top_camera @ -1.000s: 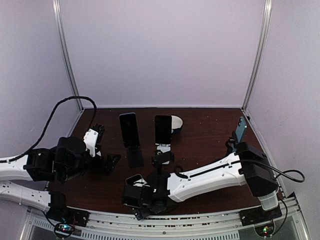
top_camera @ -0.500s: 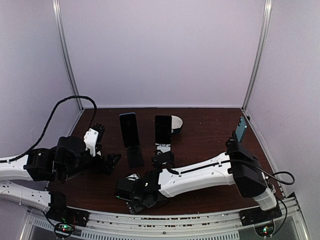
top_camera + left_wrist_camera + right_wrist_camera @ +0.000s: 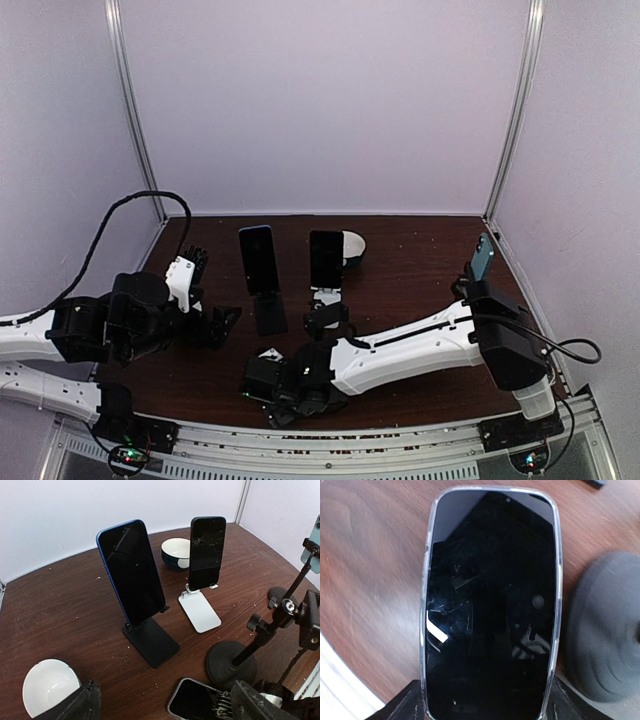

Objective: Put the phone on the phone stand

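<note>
The phone (image 3: pixel 490 605) in a clear case lies flat, screen up, near the table's front edge, also seen as the phone (image 3: pixel 195 700) in the left wrist view. My right gripper (image 3: pixel 485 700) straddles its near end, and both fingers (image 3: pixel 402 702) touch its long edges. Right beside it stands the phone stand (image 3: pixel 231 664), a round black base with a pole and nothing on it, also seen as the phone stand (image 3: pixel 322 318) from above. My left gripper (image 3: pixel 165 707) hovers open to the left, holding nothing.
A blue phone on a black stand (image 3: pixel 150 640) and a cracked phone on a white stand (image 3: pixel 200 611) stand behind. A blue-and-white bowl (image 3: pixel 175 551) sits at the back, a white bowl (image 3: pixel 47 685) near my left fingers. A mounted phone (image 3: pixel 483 258) stands at the right.
My right gripper has slid along the front edge over the phone and its jaws have narrowed onto the phone's sides. The left arm has not moved.
</note>
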### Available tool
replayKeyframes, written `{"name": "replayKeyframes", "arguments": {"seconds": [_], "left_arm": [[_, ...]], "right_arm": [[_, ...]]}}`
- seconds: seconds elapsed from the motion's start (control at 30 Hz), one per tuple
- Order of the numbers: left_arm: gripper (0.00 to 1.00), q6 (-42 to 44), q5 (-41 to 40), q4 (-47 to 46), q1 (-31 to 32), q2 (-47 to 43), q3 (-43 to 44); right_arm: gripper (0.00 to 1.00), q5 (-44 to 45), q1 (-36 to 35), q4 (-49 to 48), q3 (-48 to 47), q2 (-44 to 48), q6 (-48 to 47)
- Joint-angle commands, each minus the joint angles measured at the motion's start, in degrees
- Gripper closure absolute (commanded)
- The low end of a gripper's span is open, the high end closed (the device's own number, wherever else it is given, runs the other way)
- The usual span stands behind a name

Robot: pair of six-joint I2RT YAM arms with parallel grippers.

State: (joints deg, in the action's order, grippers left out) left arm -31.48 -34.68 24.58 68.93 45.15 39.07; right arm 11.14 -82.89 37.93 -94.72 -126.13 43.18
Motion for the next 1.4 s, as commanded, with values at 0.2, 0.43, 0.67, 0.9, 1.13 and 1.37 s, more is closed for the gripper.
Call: {"name": "replayKeyframes", "arguments": {"seconds": [0.2,0.43,0.67,0.9,1.13,1.37], "left_arm": [[0.07,-5.75,2.07,0.43,-0.48,0.07,0.1],[0.08,-7.16,6.34,0.65,-0.47,-5.86,3.47],[0.18,-9.62,17.0,-7.79,-0.46,-4.17,3.84],[0.21,-6.12,23.7,-29.72,-0.31,-1.23,1.34],[0.66,-3.19,28.09,-30.55,-0.2,4.16,4.53],[1.0,-1.05,32.06,-33.51,-0.2,6.37,5.56]], "right_arm": [[0.64,10.22,-2.73,-20.88,15.5,18.16,-7.61],[0.65,17.29,-7.14,-29.39,22.53,28.81,-13.09],[0.66,28.84,-8.9,-34.85,26.29,35.77,-16.07],[0.66,34.23,-9.39,-36.07,24.91,37.0,-19.14],[0.67,34.71,-9.47,-38.78,26.86,39.02,-21.74],[0.67,34.21,-9.57,-39.3,28.57,40.65,-24.02]]}}
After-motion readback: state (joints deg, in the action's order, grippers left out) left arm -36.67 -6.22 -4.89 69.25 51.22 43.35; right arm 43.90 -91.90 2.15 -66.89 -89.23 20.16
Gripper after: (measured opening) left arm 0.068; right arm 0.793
